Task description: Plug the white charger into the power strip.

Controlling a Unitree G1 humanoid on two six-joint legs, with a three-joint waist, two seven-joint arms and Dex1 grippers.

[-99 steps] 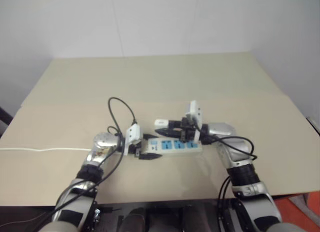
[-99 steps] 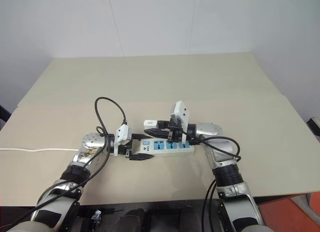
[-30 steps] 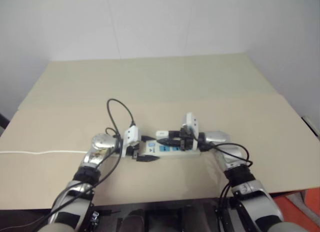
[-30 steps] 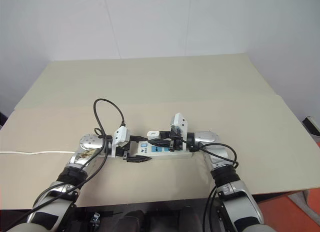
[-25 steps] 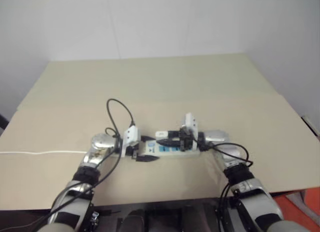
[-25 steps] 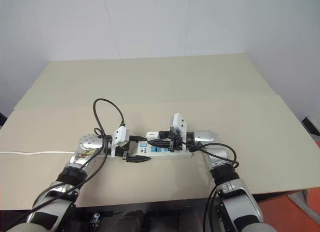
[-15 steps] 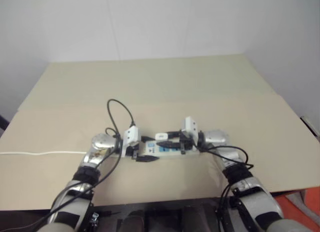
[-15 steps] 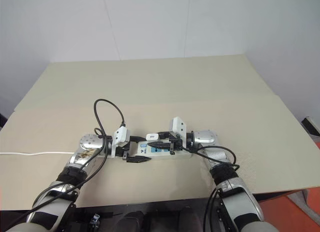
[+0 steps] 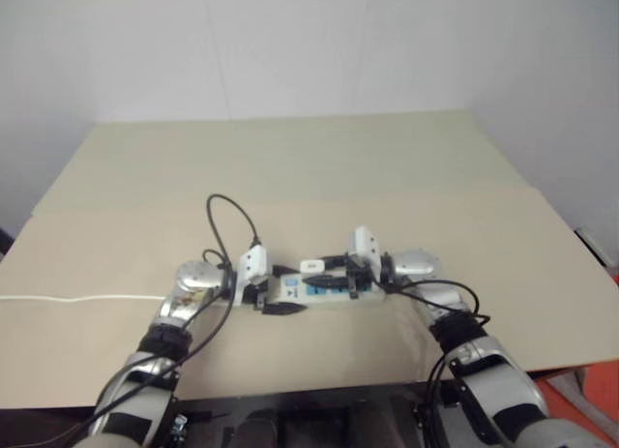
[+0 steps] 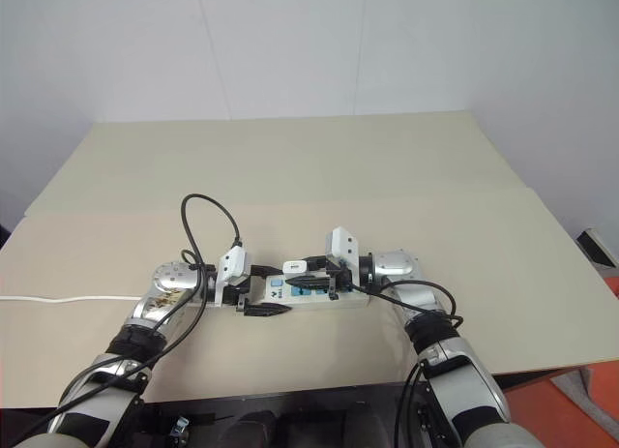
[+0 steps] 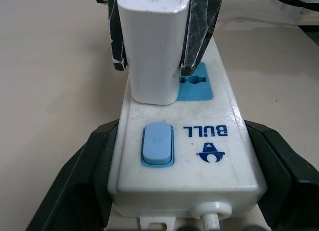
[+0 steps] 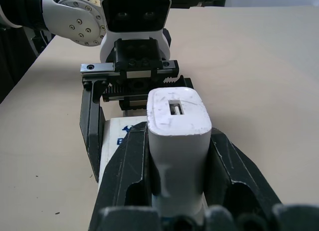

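The white charger (image 11: 154, 51) hides its prongs and part of one socket panel (image 11: 195, 84).

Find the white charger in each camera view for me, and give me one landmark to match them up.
Left eye view: white charger, table centre, over the power strip.
Right eye view: charger, same spot, just beyond the strip.
Left wrist view: charger, standing on the strip, between dark fingers.
Right wrist view: charger, middle, clamped by the right end effector.
Shared landmark: the strip.

L gripper (image 9: 274, 295), R gripper (image 9: 316, 274): jaws clamped.
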